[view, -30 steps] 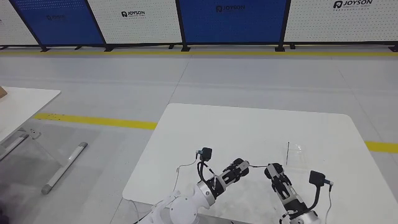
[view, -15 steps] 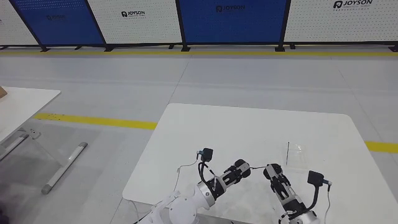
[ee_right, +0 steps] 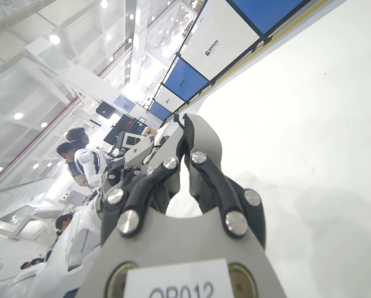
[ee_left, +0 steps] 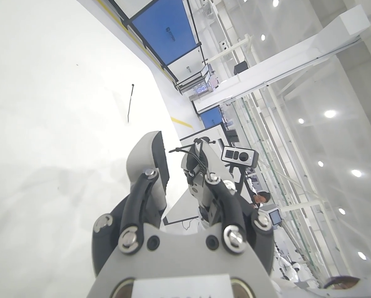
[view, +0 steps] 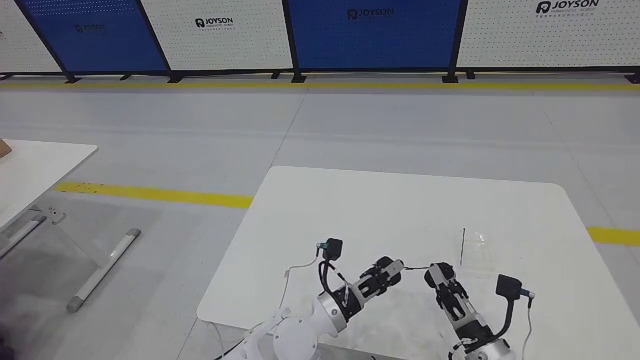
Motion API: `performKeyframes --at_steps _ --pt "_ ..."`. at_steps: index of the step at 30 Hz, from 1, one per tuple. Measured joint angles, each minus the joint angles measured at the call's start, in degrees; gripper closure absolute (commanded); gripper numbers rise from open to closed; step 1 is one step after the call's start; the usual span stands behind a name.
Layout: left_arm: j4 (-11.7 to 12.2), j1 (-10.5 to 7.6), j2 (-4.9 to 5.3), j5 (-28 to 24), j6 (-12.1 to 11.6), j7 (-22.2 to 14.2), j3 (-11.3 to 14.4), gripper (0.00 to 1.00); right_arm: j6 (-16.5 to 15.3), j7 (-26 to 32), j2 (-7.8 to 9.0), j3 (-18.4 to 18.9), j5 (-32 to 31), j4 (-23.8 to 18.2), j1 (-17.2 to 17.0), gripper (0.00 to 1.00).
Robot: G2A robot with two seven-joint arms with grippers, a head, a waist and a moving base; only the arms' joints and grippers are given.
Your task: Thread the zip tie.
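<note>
Where the two arms met near the front edge of the counter (view: 400, 200), we found the right gripper (view: 434, 273) (ee_right: 183, 123) with its jaws closed on a thin black zip tie (view: 416, 268) (ee_left: 180, 149). The strip was slender and dark, and it stuck out sideways from the pinch toward the left gripper (view: 393, 267) (ee_left: 176, 140). That gripper's jaws stood open with the strip's free end just beside them; we could not tell whether it touched a pad. A second zip tie (view: 463, 243) (ee_left: 130, 103), also black and straight, with a small head at one end, lay flat on the white counter beyond the right gripper and apart from it. Behind the counter ran a yellow floor line (view: 150, 194) and a row of blue and white pegboard panels (view: 370, 10). Another white table (view: 40, 165) stood off to the left.
</note>
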Motion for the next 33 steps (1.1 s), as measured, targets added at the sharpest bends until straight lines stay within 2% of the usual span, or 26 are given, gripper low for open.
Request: performKeyframes --at_steps 2,12,20,21,22,23,29,33 --pt "0.1 -0.05 -0.03 0.0 0.0 0.1 0.0 1.00 0.0 -0.1 0.00 0.0 0.0 0.0 0.0 1.00" --pt "0.1 -0.13 -0.07 0.1 -0.2 0.1 0.2 1.00 -0.3 0.2 0.03 0.2 0.0 -0.1 -0.2 1.00" --pt "-0.2 0.03 -0.01 0.1 -1.2 -0.7 0.4 1.00 0.2 1.0 0.04 -0.3 -0.9 -0.2 0.0 1.00" --pt "-0.2 0.05 0.00 0.1 -1.3 -0.8 0.3 1.00 0.3 1.0 0.03 -0.3 -0.8 -0.2 0.0 0.87" --pt "-0.2 0.06 0.02 0.1 -1.4 -0.9 0.3 1.00 0.4 1.1 0.03 -0.3 -0.6 -0.1 0.1 0.28" --pt "-0.2 0.05 0.02 0.1 -1.3 -0.8 0.2 1.00 0.4 1.1 0.03 -0.2 -0.4 -0.1 0.1 0.00" --pt "-0.1 -0.26 -0.20 -1.1 -0.2 0.8 0.2 1.00 0.1 1.3 0.10 0.3 0.4 -0.5 -0.3 0.00" --pt "-0.2 -0.61 -0.54 -4.1 0.5 3.0 -0.1 1.00 0.3 1.7 0.18 0.8 0.5 -1.1 -0.6 0.00"
